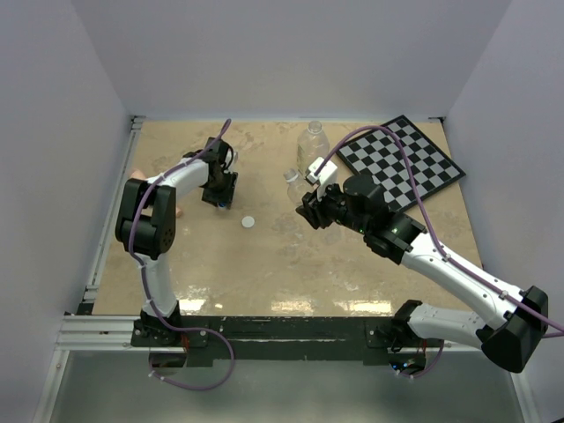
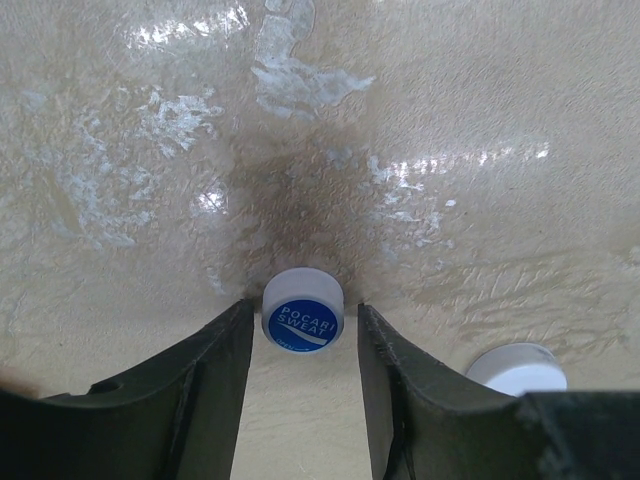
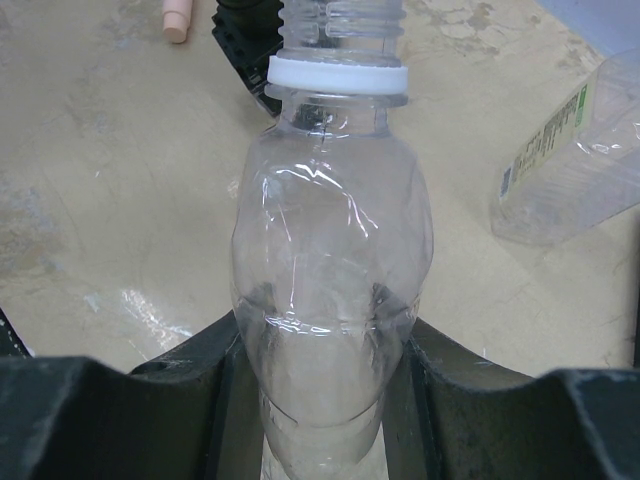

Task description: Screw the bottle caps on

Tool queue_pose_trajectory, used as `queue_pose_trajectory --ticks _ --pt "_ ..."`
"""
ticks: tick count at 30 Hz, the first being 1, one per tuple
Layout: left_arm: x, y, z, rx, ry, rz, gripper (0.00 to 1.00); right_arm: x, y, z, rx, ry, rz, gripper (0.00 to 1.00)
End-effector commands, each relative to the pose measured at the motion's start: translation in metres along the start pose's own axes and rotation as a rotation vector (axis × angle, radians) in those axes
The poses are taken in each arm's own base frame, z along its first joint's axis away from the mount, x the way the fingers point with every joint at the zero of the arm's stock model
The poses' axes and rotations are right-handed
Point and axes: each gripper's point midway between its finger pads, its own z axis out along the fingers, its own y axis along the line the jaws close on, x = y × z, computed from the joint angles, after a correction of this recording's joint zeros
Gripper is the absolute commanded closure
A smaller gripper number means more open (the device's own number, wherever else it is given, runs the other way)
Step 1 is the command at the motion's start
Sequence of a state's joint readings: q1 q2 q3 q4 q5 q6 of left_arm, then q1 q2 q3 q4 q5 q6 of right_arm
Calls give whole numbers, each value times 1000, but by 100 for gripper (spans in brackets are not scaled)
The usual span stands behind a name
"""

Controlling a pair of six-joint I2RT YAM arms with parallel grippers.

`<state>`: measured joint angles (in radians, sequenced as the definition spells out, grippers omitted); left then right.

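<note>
Blue cap point(image 2: 303, 322), white Pocari Sweat print, flat btwn spread left gripper point(image 2: 305, 310).

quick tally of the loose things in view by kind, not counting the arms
bottles: 2, the small bottle and the large bottle
caps: 2, the blue cap and the white cap
pink stick: 1
checkerboard: 1
total: 6
</note>
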<state>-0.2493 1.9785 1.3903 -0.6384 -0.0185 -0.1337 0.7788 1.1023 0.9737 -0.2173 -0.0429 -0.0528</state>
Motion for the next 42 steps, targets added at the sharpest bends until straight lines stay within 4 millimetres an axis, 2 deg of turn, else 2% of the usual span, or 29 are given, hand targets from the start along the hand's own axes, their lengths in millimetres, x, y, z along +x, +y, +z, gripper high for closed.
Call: queue_pose_trajectory --ticks 1,7,13,16,19,21,24,27,30,35,39,42 --pt "-15 0 -7 10 -32 16 51 -17 -1 -7 9 -66 -10 60" --pt "-16 0 -10 12 -37 22 55 -15 -1 -6 9 -60 -10 60" --pt "-17 0 -15 15 -46 38 71 -14 -1 -7 8 -60 -12 60" --pt "-24 -12 -30 95 -86 82 84 -13 1 -7 -5 -53 -20 60" --pt "-36 -26 -57 183 -190 137 89 -14 2 -8 -14 -52 -34 60" --pt "-43 -37 -82 249 -274 199 91 -16 5 -10 -33 -57 -47 60" --pt "-51 -57 -127 367 -416 292 93 -20 12 -15 -75 -67 -67 60" --pt "-50 -80 -180 504 -574 402 93 -21 20 -18 -119 -69 -102 62" --pt "-35 -102 -218 649 -664 518 94 -16 29 -19 -170 -58 -157 63" --pt "-4 -134 -267 907 -763 687 95 -8 44 -22 -230 -35 -266 64" --pt "16 -146 -292 1040 -812 785 97 -5 51 -24 -239 -25 -319 63" --pt "32 -154 -309 1167 -825 847 97 -2 49 -23 -208 -10 -346 63"
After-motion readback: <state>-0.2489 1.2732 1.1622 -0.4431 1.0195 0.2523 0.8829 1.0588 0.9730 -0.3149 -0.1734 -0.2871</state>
